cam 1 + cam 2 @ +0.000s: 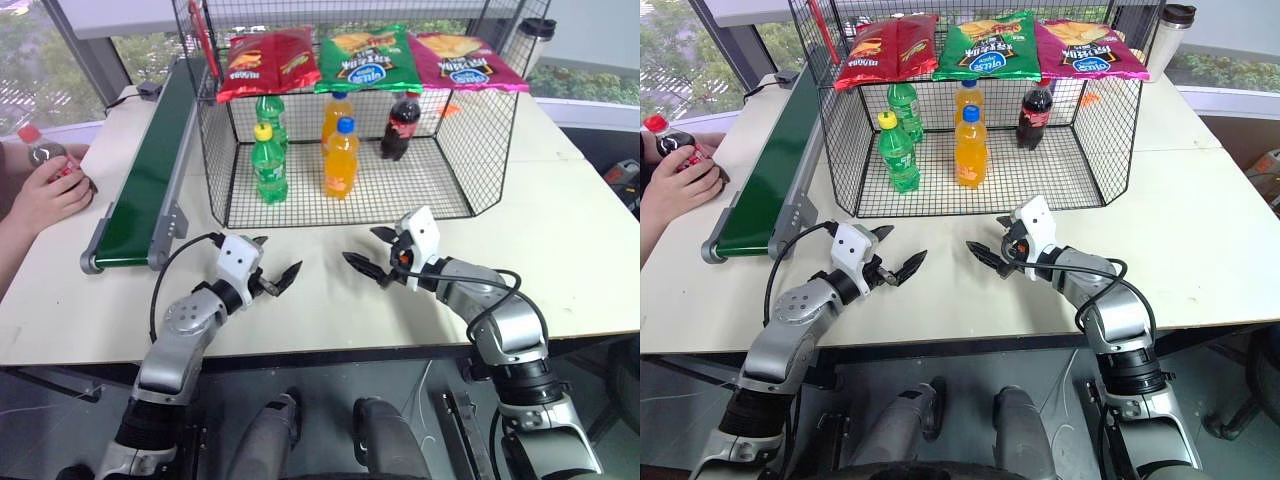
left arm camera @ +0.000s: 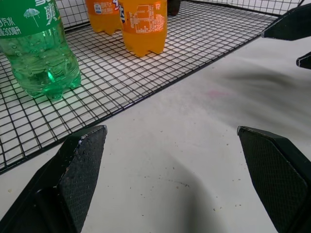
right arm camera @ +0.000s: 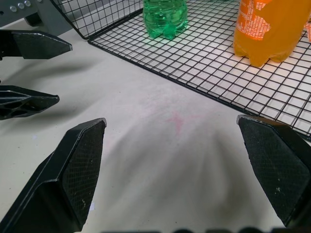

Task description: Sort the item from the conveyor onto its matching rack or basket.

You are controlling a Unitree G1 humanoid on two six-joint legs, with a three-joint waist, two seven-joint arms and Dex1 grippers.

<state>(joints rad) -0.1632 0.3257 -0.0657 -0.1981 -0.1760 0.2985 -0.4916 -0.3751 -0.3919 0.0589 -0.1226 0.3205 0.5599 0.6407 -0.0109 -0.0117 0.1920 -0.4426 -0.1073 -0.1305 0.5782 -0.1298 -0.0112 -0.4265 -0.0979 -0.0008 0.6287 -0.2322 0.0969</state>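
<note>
At the far left a person's hand [image 1: 48,195] holds the cola bottle [image 1: 40,153] beside the conveyor [image 1: 150,170], not yet on the belt. It looks light but full, with smooth round plastic; I judge a grip around the labelled middle is safest. The left gripper [image 1: 272,268] and right gripper [image 1: 372,252] wait with fingers wide apart, empty, in front of the cage [image 1: 480,140].

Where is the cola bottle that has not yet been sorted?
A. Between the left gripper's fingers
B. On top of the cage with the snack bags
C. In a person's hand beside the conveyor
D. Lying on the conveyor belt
C. A person's hand holds the cola bottle by the conveyor, whose belt is bare, while the left gripper and right gripper are open and hold nothing.
</note>
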